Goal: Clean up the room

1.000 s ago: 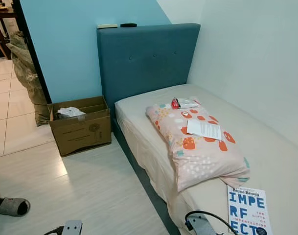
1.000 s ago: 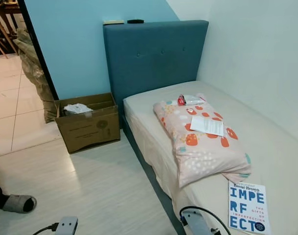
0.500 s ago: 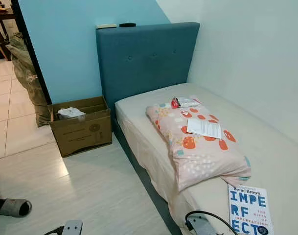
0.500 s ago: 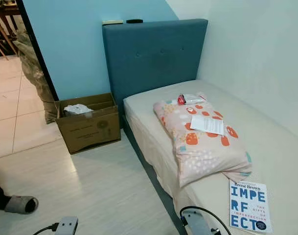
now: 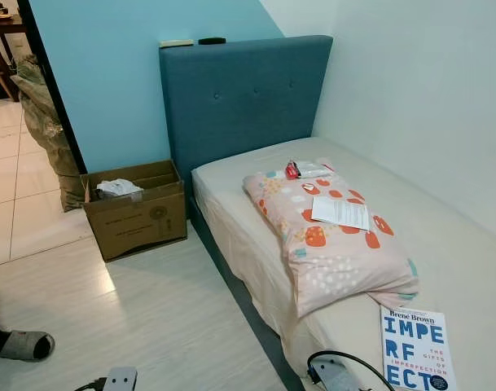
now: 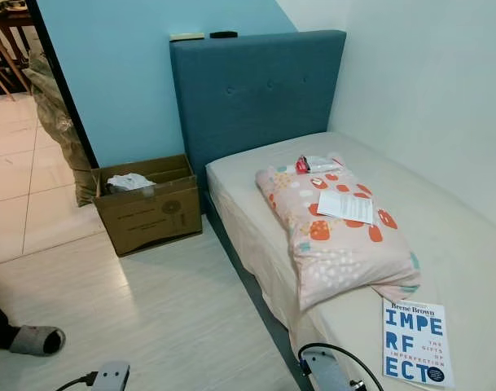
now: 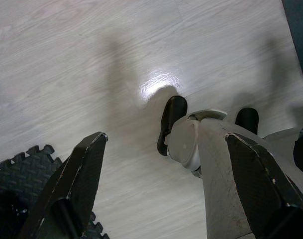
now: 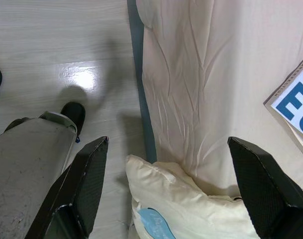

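Bed (image 5: 443, 236) w/ teal headboard (image 5: 243, 98) sitting against white wall, cream sheet on it. Pink patterned pillow (image 5: 329, 244) lying on mattress, white folded paper (image 5: 340, 213) resting on top of pillow. Red-and-white wrapper (image 5: 305, 170) lying at pillow's headboard end, touching it. Blue/white book (image 5: 414, 349) lying flat on sheet just past pillow's near corner. Two small flat items sitting on headboard top edge, too small to ID.

Cardboard box (image 5: 136, 209) standing on floor just beside bed, near blue wall, crumpled white stuff (image 5: 116, 187) lying inside. Brownish bag (image 5: 44, 122) leaning by doorway behind box. Person's foot in grey slipper (image 5: 21, 344) showing at floor edge, well apart from box.

Left gripper (image 7: 166, 184) hanging over pale wood floor, fingers spread wide, holding nothing; robot's leg and dark foot (image 7: 172, 122) below it, dark foam mat (image 7: 22, 172) at corner. Right gripper (image 8: 166, 184) hanging beside bed edge, fingers also spread wide, nothing between them; cream pillow w/ blue print (image 8: 176, 209) lying below it against bed side, book corner (image 8: 295, 99) visible on sheet.
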